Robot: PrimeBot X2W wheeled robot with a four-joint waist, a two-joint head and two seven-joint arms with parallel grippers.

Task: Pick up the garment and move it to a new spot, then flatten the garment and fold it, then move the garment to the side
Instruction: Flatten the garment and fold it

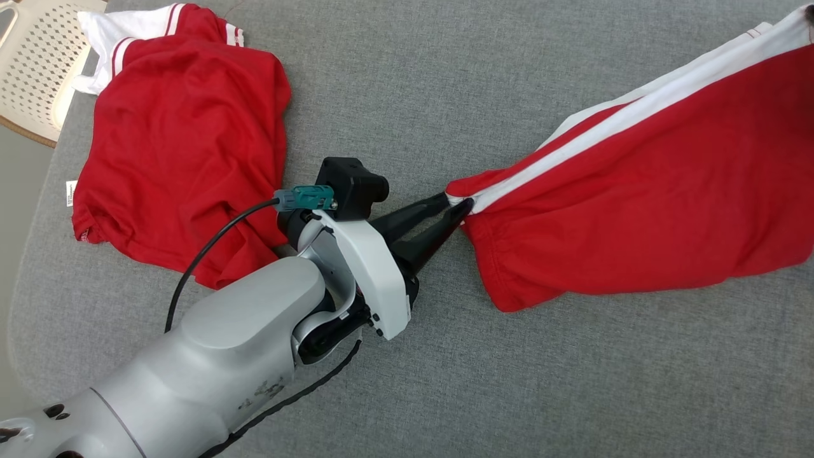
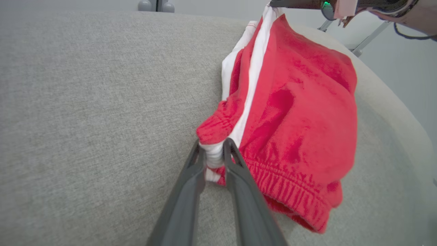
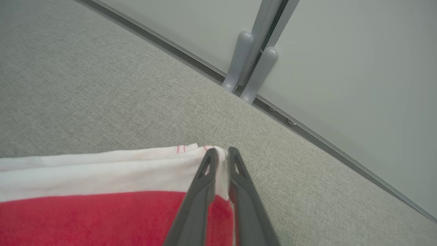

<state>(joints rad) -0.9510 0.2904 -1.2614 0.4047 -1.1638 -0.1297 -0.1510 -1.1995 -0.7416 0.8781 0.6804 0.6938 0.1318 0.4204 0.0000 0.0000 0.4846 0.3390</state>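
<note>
garment (image 1: 636,210): being held stretched across the right of the frame.
left gripper (image 1: 459,202): being clamped on its corner, mid-frame.
right gripper (image 3: 220,153): being pinched on its white edge.

surface: grey fabric pad (image 1: 445,76) | on it: red shirt (image 1: 184,146) (crumpled); red shorts (image 1: 636,210) partly resting

Cream chair (image 1: 39,63) beside grey cloth surface (image 1: 521,381); crumpled red shirt (image 1: 184,146) lies there.
</note>
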